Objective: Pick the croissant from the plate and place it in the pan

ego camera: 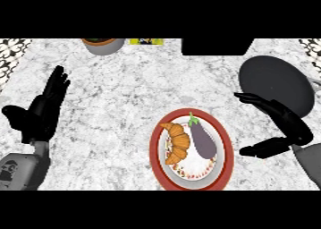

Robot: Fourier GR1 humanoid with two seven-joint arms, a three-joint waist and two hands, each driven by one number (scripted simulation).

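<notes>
In the head view, the croissant (177, 143) is lying on the left half of the red-rimmed plate (220, 134), with its long axis running up and down the view, one tip pointing away from the robot and slightly left. Just right of it on the same plate, an eggplant (204, 139) is lying nearly parallel, stem end away. The dark pan (276, 85) is sitting up and right of the plate, close to the worktop's (123, 94) right edge. The right hand (281, 123) is hovering just right of the plate, fingers and thumb spread wide, holding nothing. The left hand (40, 112) is resting well left of the plate, fingers straight. Bare worktop is lying between the plate and the left hand.
</notes>
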